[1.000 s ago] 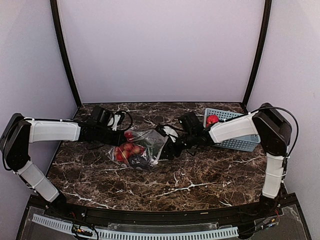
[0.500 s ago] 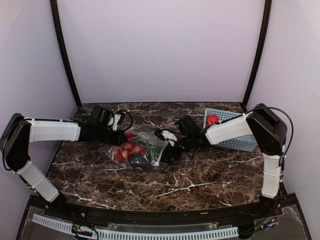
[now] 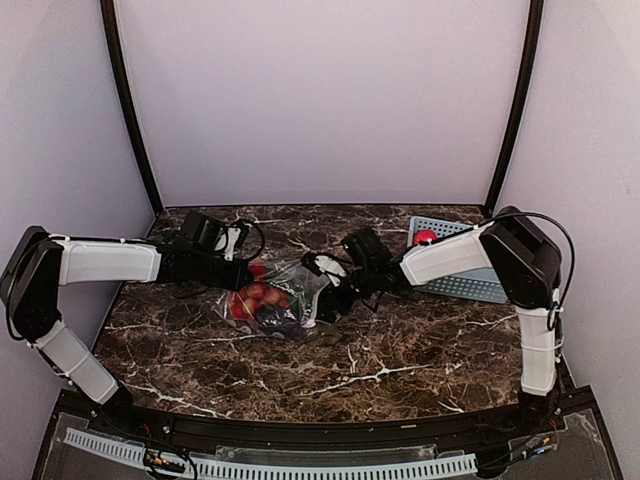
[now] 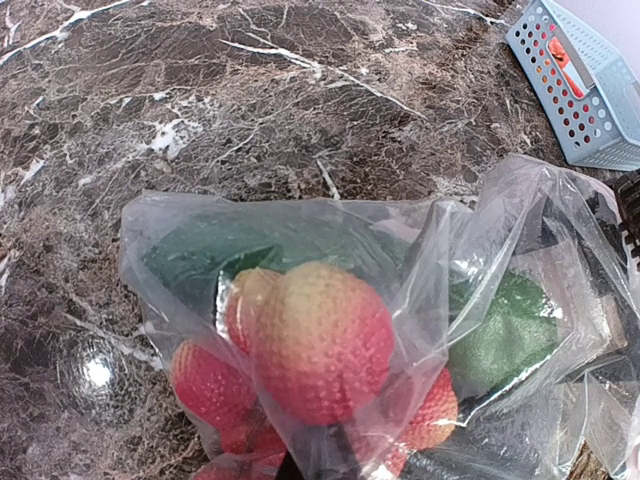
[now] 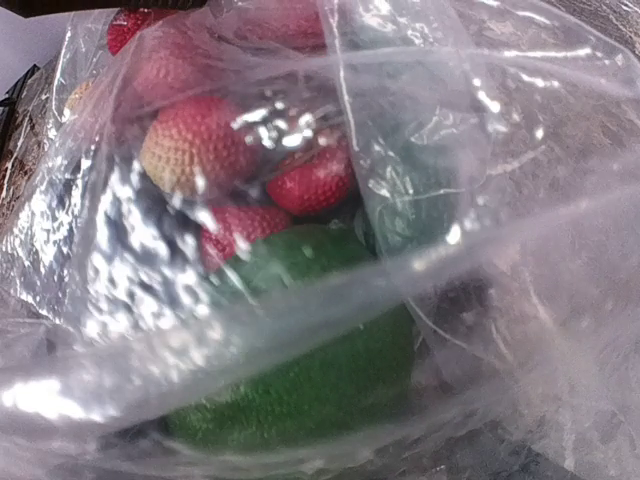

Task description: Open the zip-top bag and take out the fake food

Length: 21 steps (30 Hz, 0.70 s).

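Fake food (image 4: 320, 340) apparently inside zip-top bag (image 4: 510, 205)

I look down from above, behind the arms; both wrist cameras face the zip-top bag (image 3: 285, 292) closely, from opposite sides.

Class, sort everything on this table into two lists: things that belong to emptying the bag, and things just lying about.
Belongs to the job: zip-top bag; fake food inside it; red piece in the light blue basket, probably food too.
Lying about: light blue basket; marble table.
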Tool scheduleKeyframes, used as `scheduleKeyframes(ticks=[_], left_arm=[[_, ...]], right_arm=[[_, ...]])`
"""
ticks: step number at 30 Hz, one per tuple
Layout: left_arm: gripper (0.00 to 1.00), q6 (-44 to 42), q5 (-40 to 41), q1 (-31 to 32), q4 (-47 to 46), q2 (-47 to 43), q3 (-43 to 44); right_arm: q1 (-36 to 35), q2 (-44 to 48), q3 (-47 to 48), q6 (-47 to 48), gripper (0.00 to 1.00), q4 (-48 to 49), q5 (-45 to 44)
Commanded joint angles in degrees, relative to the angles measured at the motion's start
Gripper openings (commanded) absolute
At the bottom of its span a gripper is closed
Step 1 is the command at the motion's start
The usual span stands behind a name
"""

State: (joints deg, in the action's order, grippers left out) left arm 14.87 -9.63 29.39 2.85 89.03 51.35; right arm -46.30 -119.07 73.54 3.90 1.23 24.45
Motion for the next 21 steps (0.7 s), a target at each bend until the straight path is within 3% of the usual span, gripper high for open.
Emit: scheduleKeyframes(ticks=[1,10,21], left_arm=[[0.01,0.59,-1.54,-0.21,-1.04,0.32,-0.55],[0.01,0.33,-0.19,-0.21,-0.19,-0.23,-0.56],[0.01,0.89,1.53,-0.60,0.23,-0.96,-0.81]], right_arm=[[-0.83,-2.31,2.57,-1.32,0.86,1.62,-0.01],[-0.75,0.64,0.20,-1.08,0.58,1.42,-0.92],[0.09,10.36,-8.95,-1.10,0.49,0.92,-3.22]])
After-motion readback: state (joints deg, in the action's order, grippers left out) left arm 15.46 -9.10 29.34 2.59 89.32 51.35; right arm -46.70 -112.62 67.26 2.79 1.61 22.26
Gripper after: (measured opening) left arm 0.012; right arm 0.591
